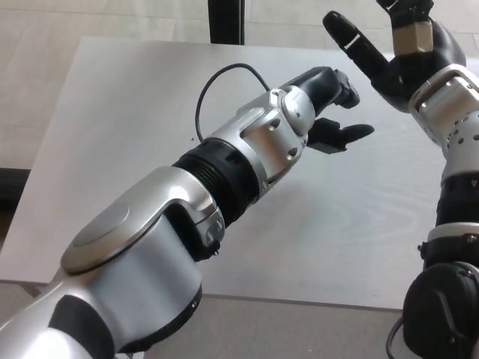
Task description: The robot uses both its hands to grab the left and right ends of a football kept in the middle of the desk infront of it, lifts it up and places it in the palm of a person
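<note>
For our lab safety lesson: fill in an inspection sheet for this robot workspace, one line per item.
Surface: pale grey desk, bare where visible.
Job's things: football and person's palm, nothing seen.
Clutter: nothing seen.
Hands: left hand over the desk, fingers apart, empty; right hand raised at upper right, fingers spread, empty.
Cables: black cable loops from the left forearm.
Surroundings: light floor; dark post beyond the desk.

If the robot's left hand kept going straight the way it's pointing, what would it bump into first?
Probably the right hand. The left hand points up and right across the bare desk, and nothing else lies along that line. Depth is unclear from one view, so it might pass underneath instead.
</note>
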You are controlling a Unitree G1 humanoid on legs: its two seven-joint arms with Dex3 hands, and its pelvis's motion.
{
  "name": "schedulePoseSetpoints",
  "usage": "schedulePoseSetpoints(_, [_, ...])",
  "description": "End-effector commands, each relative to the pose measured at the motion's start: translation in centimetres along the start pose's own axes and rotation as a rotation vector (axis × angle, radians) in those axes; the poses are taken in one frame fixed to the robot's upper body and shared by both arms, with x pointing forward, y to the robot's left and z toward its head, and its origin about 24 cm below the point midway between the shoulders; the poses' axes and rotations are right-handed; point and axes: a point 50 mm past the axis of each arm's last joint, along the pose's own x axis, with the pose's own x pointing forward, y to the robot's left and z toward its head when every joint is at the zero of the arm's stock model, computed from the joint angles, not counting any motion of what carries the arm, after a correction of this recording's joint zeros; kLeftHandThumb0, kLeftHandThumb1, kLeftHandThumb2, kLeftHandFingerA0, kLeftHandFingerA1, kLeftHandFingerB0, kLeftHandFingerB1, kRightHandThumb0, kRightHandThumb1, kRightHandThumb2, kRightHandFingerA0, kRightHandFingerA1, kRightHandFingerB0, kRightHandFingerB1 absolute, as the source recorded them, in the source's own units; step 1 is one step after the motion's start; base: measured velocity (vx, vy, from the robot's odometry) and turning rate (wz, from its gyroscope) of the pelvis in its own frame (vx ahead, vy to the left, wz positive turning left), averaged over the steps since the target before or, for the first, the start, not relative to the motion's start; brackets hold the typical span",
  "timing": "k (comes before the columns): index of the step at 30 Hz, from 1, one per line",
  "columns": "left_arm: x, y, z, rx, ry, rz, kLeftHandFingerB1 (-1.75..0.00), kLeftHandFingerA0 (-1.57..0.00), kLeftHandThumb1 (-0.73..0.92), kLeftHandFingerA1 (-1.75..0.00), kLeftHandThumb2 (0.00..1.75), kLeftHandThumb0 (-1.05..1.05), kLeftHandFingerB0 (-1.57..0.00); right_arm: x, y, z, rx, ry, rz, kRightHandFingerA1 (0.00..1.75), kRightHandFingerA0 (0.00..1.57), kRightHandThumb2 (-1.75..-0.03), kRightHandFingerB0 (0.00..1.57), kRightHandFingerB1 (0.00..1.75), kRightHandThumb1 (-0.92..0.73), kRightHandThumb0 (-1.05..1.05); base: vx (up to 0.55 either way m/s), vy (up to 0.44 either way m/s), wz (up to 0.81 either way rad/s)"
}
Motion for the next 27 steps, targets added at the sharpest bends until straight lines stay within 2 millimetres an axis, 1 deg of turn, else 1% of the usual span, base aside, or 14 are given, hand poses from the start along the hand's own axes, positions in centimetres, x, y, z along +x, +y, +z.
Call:
schedulePoseSetpoints(1, [-0.4,1.7,-1.7,0.155,0.153,-0.01,-0.3,-0.38,0.76,-0.74,0.63,-0.68,-0.21,-0.4,-1.8,1.6,0.047,-0.18,0.051,0.67,0.9,-0.67,0.7,0.43,-0.89,-0.87,0.0,0.0,0.0])
schedulePoseSetpoints(2, [-0.4,1.7,-1.9,0.132,0.153,-0.01,-0.3,-0.4,0.75,-0.74,0.63,-0.65,-0.2,-0.4,-1.6,1.7,0.032,-0.185,0.048,0.72,0.85,-0.97,0.63,0.53,-0.68,-0.91,0.0,0.0,0.0])
schedulePoseSetpoints(3, [-0.4,1.5,-2.3,0.1,0.151,-0.013,-0.29,-0.44,0.74,-0.8,0.63,-0.65,-0.2,-0.5,-1.5,1.9,0.029,-0.191,0.044,0.71,0.82,-0.68,0.7,0.43,-0.89,-0.86,0.0,0.0,0.0])
schedulePoseSetpoints(7, [-0.6,0.9,-2.7,0.119,0.149,-0.028,-0.29,-0.47,0.76,-0.79,0.63,-0.67,-0.2,-0.7,-1.8,1.8,0.041,-0.185,0.04,0.72,0.8,-0.67,0.69,0.43,-0.89,-0.85,0.0,0.0,0.0])
schedulePoseSetpoints(8, [-0.8,1.1,-2.8,0.099,0.133,-0.027,-0.29,-0.46,0.75,-0.78,0.63,-0.66,-0.2,-0.9,-2.0,1.8,0.046,-0.185,0.042,0.79,0.78,-1.14,0.56,0.56,-0.67,-0.78,0.0,0.0,0.0])
schedulePoseSetpoints(9, [-1.2,1.6,-2.8,0.057,0.085,-0.012,-0.31,-0.53,0.75,-1.1,0.63,-0.63,-0.19,-1.3,-2.1,2.2,0.057,-0.195,0.039,0.78,0.79,-1.15,0.56,0.56,-0.67,-0.81,0.0,0.0,0.0])
schedulePoseSetpoints(10, [-2.0,3.0,-3.2,-0.019,0.008,0.042,-0.33,-0.45,0.75,-0.78,0.62,-0.64,-0.18,-1.9,-1.8,3.1,0.081,-0.227,0.072,0.76,0.8,-0.69,0.67,0.43,-0.87,-0.89,0.0,0.0,0.0])
schedulePoseSetpoints(11, [-3.2,4.4,-3.6,-0.106,-0.051,0.1,-0.32,-0.15,0.76,-0.57,0.63,-0.62,-0.18,-2.6,-1.4,4.0,0.062,-0.257,0.099,0.78,0.79,-0.67,0.65,0.42,-0.88,-0.88,0.0,0.0,0.0])
schedulePoseSetpoints(12, [-4.0,5.2,-3.9,-0.146,-0.091,0.138,-0.47,-0.34,0.59,-0.67,0.93,-0.65,-0.11,-3.1,-1.2,4.5,0.029,-0.271,0.118,0.77,0.74,-0.67,0.62,0.43,-0.88,-0.9,0.0,0.0,0.0])
schedulePoseSetpoints(15, [-6.1,7.0,-4.3,-0.168,-0.154,0.2,-0.35,-0.3,0.75,-0.61,0.63,-0.66,-0.15,-4.7,-1.1,5.9,-0.035,-0.307,0.172,0.76,0.72,-0.67,0.59,0.41,-0.87,-0.9,0.0,0.0,0.0])
schedulePoseSetpoints(17, [-9.6,8.7,-5.7,-0.202,-0.259,0.298,-0.38,-0.48,0.78,-0.85,0.63,-0.65,-0.23,-6.7,-1.0,7.5,-0.141,-0.353,0.211,0.69,0.7,-0.67,0.61,0.4,-0.89,-0.89,0.0,0.0,0.0])
schedulePoseSetpoints(19, [-18.2,12.4,-10.9,-0.308,-0.365,0.459,-0.41,-0.59,0.76,-0.76,0.62,-0.55,-0.25,-13.0,-2.7,11.5,-0.369,-0.439,0.234,0.7,0.66,-1.14,0.51,0.55,-0.73,-0.82,0.0,0.0,0.0])
schedulePoseSetpoints(20, [-20.3,13.0,-12.4,-0.364,-0.346,0.492,-0.5,-0.48,0.59,-0.7,0.92,-0.58,-0.2,-14.8,-4.2,12.4,-0.398,-0.451,0.228,0.66,0.58,-0.74,0.5,0.41,-0.92,-0.85,0.0,0.0,0.0])
schedulePoseSetpoints(27, [-31.8,14.4,-22.2,-0.436,-0.065,0.802,-0.34,-0.64,0.7,-0.52,0.61,-0.63,-0.32,-26.6,-13.4,17.4,-0.505,-0.56,-0.175,0.58,0.78,-0.66,0.62,0.42,-0.85,-0.83,0.0,0.0,0.0])
